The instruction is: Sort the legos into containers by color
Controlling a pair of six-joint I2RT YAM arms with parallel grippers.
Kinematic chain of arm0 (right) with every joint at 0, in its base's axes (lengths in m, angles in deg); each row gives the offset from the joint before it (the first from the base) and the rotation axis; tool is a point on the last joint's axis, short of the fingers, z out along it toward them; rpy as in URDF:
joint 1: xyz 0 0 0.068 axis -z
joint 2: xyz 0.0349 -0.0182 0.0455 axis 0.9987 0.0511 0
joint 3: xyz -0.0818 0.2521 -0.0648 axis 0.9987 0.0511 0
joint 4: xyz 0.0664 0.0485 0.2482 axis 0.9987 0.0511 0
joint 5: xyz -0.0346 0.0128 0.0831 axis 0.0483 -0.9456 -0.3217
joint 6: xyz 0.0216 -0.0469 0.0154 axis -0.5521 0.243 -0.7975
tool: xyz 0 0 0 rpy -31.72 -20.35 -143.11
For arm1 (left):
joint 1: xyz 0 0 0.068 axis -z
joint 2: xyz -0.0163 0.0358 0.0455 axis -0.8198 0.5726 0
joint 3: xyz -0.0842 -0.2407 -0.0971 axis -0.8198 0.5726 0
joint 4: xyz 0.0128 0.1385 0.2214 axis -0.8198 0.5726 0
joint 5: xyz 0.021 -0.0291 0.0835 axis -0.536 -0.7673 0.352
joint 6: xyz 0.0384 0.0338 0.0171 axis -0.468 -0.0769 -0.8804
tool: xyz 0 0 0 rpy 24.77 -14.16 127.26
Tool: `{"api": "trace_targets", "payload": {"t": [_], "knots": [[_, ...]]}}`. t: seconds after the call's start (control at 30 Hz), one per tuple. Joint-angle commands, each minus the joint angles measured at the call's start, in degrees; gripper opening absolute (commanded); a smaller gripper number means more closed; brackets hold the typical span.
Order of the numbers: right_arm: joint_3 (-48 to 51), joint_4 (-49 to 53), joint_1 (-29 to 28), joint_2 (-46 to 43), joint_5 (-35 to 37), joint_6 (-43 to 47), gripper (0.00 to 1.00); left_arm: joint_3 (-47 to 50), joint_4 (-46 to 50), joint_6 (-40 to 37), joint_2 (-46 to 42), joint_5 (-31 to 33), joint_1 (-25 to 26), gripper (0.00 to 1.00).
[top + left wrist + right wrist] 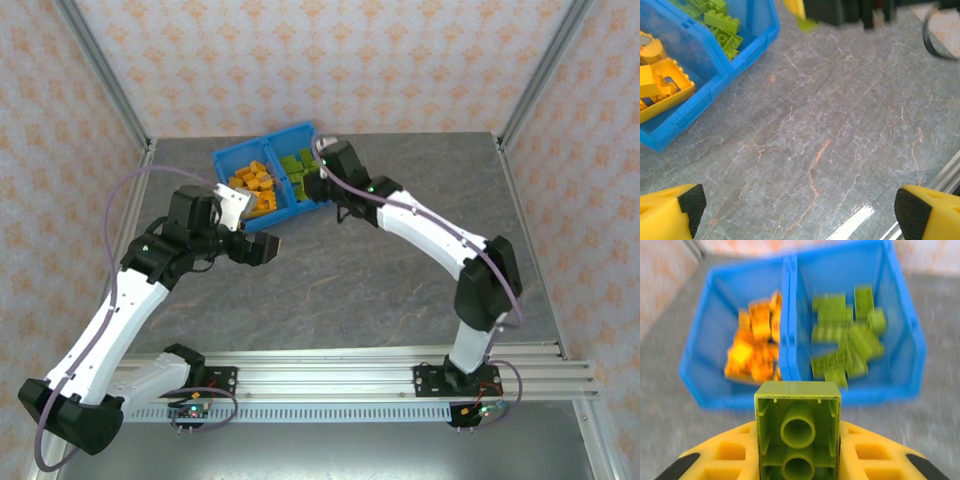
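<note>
Right end effector (798, 467) is clamped narrow on one olive-green brick (798, 412), hollow underside facing the wrist cam. Blue bin (700, 382) sits just ahead of it: green bricks (845, 347) in the compt ahead-right, orange bricks (752, 352) ahead-left, centre wall (788, 325) almost dead ahead. Main risk, imo: the brick lines up nearly w/ that wall, so a release w/o shifting right could clip it and bounce into the orange side. Letting go too early would put it on the surface (840, 130), short of the bin's near wall. Wrist view is blurred, so alignment is approx. Left end effector (800, 212) is spread wide and empty, w/ the bin off to its front-left, apart from it.
</note>
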Motion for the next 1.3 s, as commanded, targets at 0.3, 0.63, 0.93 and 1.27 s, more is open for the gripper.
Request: {"api": "trace_targets", "payload": {"t": [0.3, 0.63, 0.93, 1.27], "knots": [[-48.6, 12.2, 4.9, 37.5, 6.6, 3.9, 0.28, 1.7, -1.0, 0.9, -6.8, 17.7, -1.5, 1.0], [-64.1, 8.5, 7.8, 53.3, -4.3, 2.1, 0.37, 2.0, -1.6, 1.2, -6.3, 17.9, -2.3, 1.0], [-65.4, 8.5, 7.9, 50.9, -3.5, 0.5, 0.52, 2.2, -1.8, 1.5, -5.5, 18.2, -3.0, 1.0], [-40.6, 7.9, 8.0, 24.5, 0.1, 5.3, 0.55, 2.9, -5.6, 24.3, -2.6, 43.5, -3.0, 1.0]]}}
